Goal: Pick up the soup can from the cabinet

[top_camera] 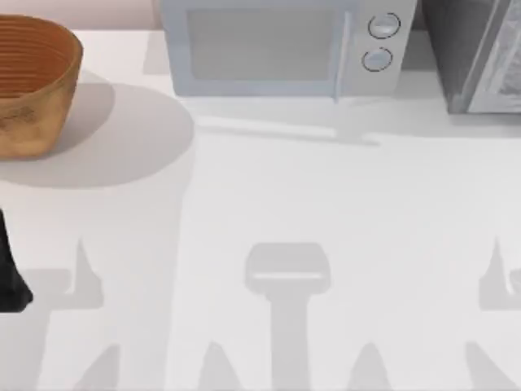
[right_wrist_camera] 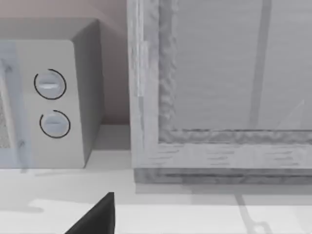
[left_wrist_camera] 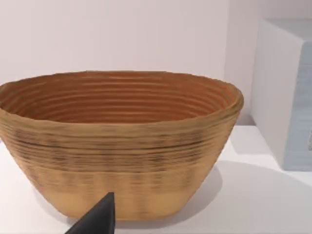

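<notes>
Basket [top_camera: 32,81] left, microwave [top_camera: 277,49] middle, cabinet [top_camera: 476,53] right.

You see a ribbed, woven-looking matt basket [left_wrist_camera: 117,141], a smooth white microwave [top_camera: 277,49], and a speckled, rough-grained grey cabinet [right_wrist_camera: 219,146] on the smooth matt table [top_camera: 326,204].

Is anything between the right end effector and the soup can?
The can isn't visible. The cabinet faces the right wrist camera with its pale front panel apparently closed, so that panel seems to stand in the way.
</notes>
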